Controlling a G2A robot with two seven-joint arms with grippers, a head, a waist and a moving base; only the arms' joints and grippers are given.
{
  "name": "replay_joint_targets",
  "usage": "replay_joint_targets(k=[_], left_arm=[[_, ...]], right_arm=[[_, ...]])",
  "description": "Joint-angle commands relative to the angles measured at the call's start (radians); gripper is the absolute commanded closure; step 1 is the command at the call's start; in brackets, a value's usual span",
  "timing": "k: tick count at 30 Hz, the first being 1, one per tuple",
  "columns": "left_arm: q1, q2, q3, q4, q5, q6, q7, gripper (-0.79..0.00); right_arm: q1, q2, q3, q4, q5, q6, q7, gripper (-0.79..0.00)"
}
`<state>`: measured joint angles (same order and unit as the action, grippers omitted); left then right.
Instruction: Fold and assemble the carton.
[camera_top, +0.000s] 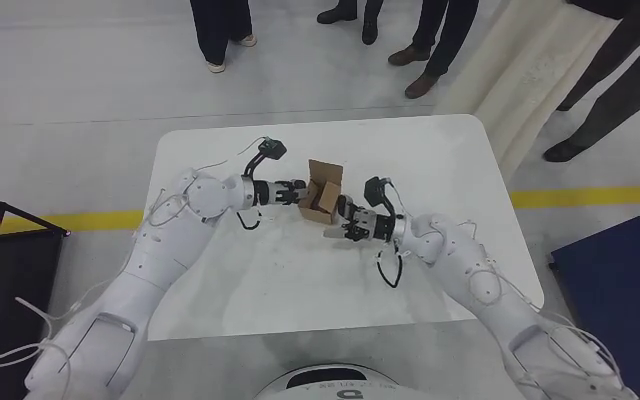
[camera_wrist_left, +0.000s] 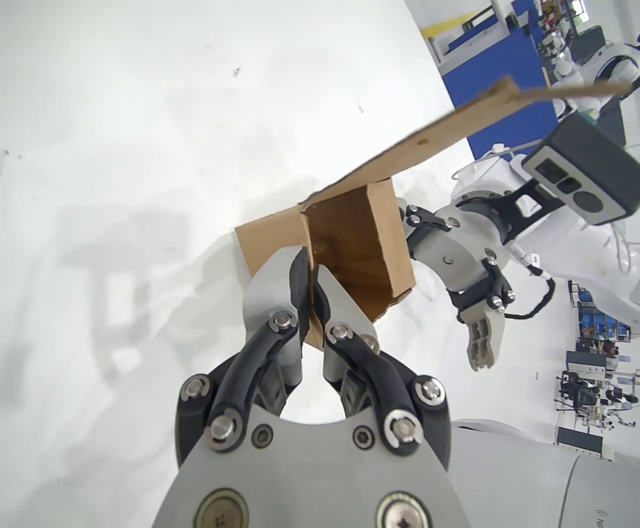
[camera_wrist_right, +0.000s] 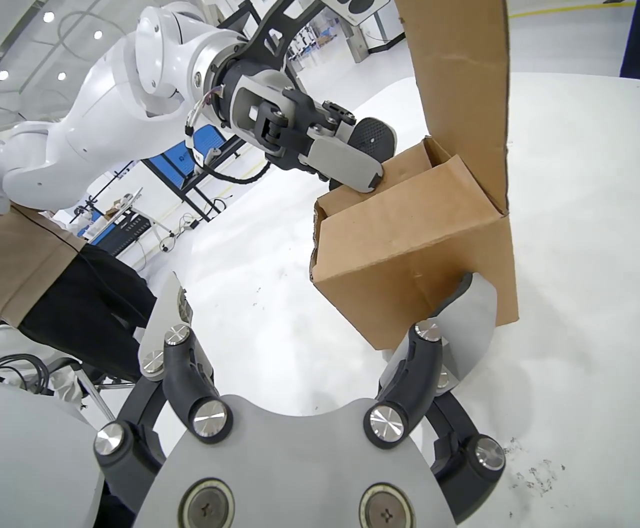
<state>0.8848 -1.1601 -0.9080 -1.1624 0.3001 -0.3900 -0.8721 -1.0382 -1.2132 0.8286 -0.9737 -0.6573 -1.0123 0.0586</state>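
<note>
A small brown carton (camera_top: 322, 190) stands half-formed in the middle of the white table (camera_top: 250, 290), with one long flap (camera_wrist_right: 460, 95) raised. My left gripper (camera_top: 303, 193) is shut on the carton's side wall (camera_wrist_left: 310, 292), one pad inside and one outside. The carton (camera_wrist_left: 357, 240) is open towards that wrist camera. On the opposite side sits my right gripper (camera_top: 340, 222), which is open (camera_wrist_right: 320, 285). One of its fingers (camera_wrist_right: 470, 305) rests against the carton's outer face (camera_wrist_right: 415, 240), and the other finger (camera_wrist_right: 170, 310) is clear of it.
The table top around the carton is bare white, with rounded corners and free room on every side. A dark frame (camera_top: 20, 230) stands off the table's left edge, and a blue object (camera_top: 600, 280) stands off its right.
</note>
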Motion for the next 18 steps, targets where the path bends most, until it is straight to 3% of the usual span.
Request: replay_joint_targets(k=[1,11,13,14,17,18], left_arm=[[0.006,0.002,-0.002,-0.018,0.018,0.021,0.001,0.0],[0.025,0.005,-0.008,-0.064,0.033,0.076,-0.004,-0.015],[0.025,0.006,-0.012,-0.06,0.029,0.078,-0.006,-0.36],[0.026,0.006,-0.014,-0.056,0.027,0.077,-0.007,-0.388],[0.027,0.008,-0.026,-0.042,0.006,0.071,-0.013,-0.634],[0.029,0.009,-0.031,-0.038,-0.009,0.066,-0.015,-0.668]], right_arm=[[0.001,-0.003,-0.003,0.0,-0.037,0.0,-0.022,-0.785],[0.008,-0.019,-0.02,0.009,-0.134,0.017,-0.08,-0.782],[0.01,-0.022,-0.021,0.015,-0.138,0.015,-0.085,-0.785],[0.012,-0.023,-0.021,0.019,-0.14,0.014,-0.088,-0.785],[0.019,-0.025,-0.017,0.029,-0.151,0.021,-0.098,-0.785],[0.021,-0.025,-0.013,0.031,-0.157,0.023,-0.104,-0.785]])
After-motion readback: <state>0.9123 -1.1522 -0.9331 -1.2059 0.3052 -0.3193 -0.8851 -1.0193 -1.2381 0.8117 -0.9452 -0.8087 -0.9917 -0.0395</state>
